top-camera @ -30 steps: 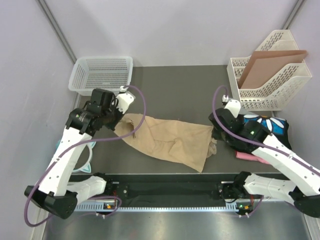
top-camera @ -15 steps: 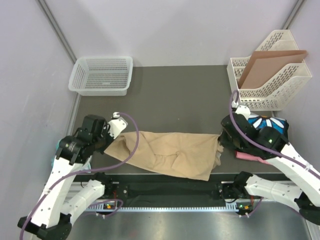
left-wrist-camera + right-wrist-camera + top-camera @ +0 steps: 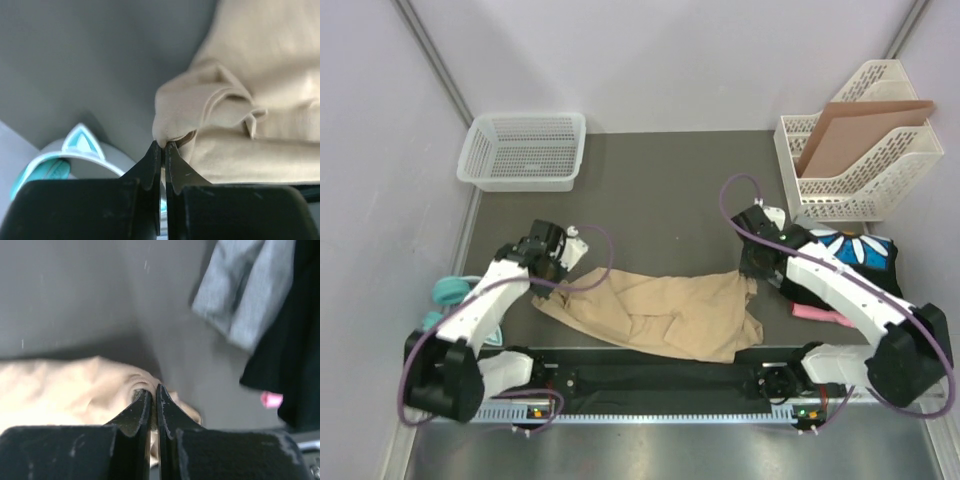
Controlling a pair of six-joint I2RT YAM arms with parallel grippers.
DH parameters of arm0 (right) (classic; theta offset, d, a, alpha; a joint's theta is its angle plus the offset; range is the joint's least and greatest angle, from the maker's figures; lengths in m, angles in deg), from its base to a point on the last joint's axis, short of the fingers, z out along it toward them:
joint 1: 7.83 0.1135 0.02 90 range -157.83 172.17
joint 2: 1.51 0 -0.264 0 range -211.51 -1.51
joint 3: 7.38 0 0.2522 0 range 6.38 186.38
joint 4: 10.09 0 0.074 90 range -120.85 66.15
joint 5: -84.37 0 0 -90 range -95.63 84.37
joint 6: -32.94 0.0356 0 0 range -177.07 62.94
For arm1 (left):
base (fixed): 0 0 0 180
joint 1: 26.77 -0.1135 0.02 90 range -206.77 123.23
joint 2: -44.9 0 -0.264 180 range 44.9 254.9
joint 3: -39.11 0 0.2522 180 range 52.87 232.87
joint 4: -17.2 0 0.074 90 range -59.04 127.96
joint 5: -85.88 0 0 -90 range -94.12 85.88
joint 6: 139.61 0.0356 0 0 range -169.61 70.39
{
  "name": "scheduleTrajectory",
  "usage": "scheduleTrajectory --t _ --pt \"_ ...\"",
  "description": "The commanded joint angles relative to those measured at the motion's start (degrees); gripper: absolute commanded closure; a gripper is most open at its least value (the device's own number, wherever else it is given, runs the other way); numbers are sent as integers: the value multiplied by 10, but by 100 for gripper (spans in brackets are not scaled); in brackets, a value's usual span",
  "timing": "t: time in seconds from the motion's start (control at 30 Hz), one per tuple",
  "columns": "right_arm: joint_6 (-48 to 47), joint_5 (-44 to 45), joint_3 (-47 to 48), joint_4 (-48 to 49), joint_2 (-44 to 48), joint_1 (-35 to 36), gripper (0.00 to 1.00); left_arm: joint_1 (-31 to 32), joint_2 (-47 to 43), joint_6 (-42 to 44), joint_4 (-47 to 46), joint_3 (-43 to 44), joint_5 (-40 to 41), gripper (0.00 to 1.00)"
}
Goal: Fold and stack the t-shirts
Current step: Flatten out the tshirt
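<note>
Dark tabletop [image 3: 660,190] carries a white mesh basket [image 3: 525,150] well beyond the left fingers [image 3: 150,167], which pinch tight on the left corner of the tan t-shirt [image 3: 660,315]. The right fingers [image 3: 140,412] clamp its other corner. Beyond them a file rack [image 3: 895,190] holds a cardboard sheet [image 3: 860,130]. Just right lie a black daisy t-shirt [image 3: 865,255], a grey t-shirt [image 3: 235,305] and a pink t-shirt [image 3: 817,312]. Since half a second ago both wrists have come down, and the tan t-shirt is more rumpled.
</note>
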Motion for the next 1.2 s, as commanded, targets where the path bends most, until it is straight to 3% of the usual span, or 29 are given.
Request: scheduleTrajectory --t 0.0,0.07,0.1,0.13,0.17,0.2,0.27,0.3,0.4,0.53,0.63,0.73,0.87,1.07,1.17 --pt "-60 -22 34 126 -43 -54 100 -80 107 -43 -105 104 -47 100" --pt "-67 -22 53 132 -75 -58 99 -108 135 -68 -114 146 -63 97" --pt "-73 -20 56 138 -84 -58 91 -113 156 -73 -117 157 -66 91" --pt "-79 -18 64 138 -102 -61 81 -117 164 -81 -120 171 -70 62" --pt "-80 -17 67 139 -110 -64 72 -121 171 -84 -122 175 -69 47" --pt "-88 -17 68 146 -117 -65 53 -123 179 -90 -130 178 -67 36" --pt "-98 -10 77 147 -131 -74 35 -132 182 -98 -139 188 -58 10" --pt "-101 -6 82 142 -136 -78 24 -135 181 -101 -139 192 -56 1" --pt "-106 6 95 130 -125 -81 13 -147 165 -99 -127 214 -63 1" --pt "-106 35 97 100 -69 -68 8 -147 119 -82 -80 240 -118 1" --pt "-96 45 74 71 -18 -52 8 -147 73 -76 -44 249 -160 1" --pt "-82 -23 19 75 35 -43 11 -147 28 -55 -28 236 -235 1" --pt "-51 -86 -54 103 58 -28 12 -75 10 -54 -29 211 -273 1" --pt "-4 -119 -106 117 50 35 13 76 96 -35 -39 163 -204 3" --pt "21 -122 -112 107 62 72 14 111 121 -33 -67 140 -177 3"
